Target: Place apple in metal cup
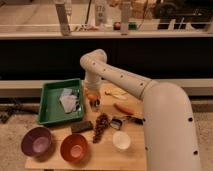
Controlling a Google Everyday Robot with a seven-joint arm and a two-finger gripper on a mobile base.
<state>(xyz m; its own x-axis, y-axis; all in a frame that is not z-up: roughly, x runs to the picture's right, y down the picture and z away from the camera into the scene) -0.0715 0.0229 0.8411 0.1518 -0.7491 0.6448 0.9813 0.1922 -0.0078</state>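
Note:
The apple [90,95] is a small orange-yellow round shape right at the end of my arm, beside the right edge of the green tray. The metal cup [95,104] is a small grey-silver cylinder directly below the apple, touching or nearly touching it. My gripper [91,91] points down from the white arm and sits right over the apple and cup. The gripper hides part of the apple, and I cannot tell whether the apple is held or rests on the cup.
A green tray [50,107] holding crumpled white material lies left of the gripper. A carrot [123,108], a grape bunch [102,125], a dark block [81,127], a white cup [121,140], an orange bowl [75,146] and a purple bowl [36,141] share the wooden table.

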